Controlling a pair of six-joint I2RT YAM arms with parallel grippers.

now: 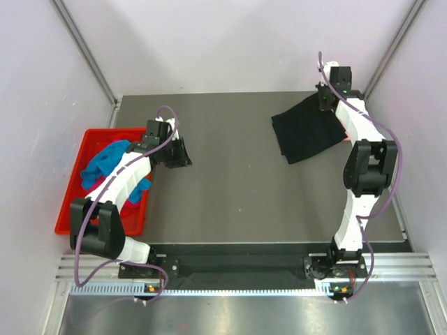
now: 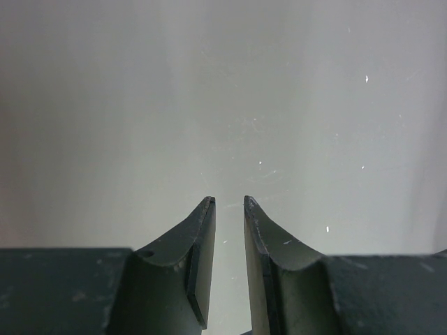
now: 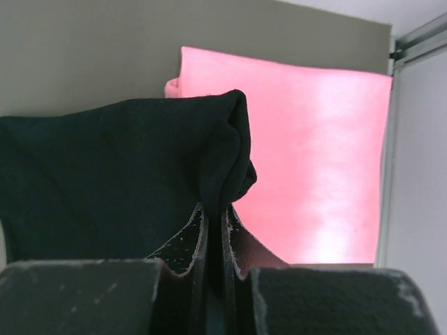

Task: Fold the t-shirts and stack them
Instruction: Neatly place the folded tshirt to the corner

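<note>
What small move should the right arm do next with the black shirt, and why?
Probably draw the black shirt over the pink shirt and lower it there. The right gripper is shut on its bunched edge, and the pink shirt lies flat just beyond.

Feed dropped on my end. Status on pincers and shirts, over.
Right pincer shut on black shirt, pink shirt flat beyond it. Left pincer empty, narrowly open over table. Turquoise shirt in red tray. Nothing in the way.
</note>
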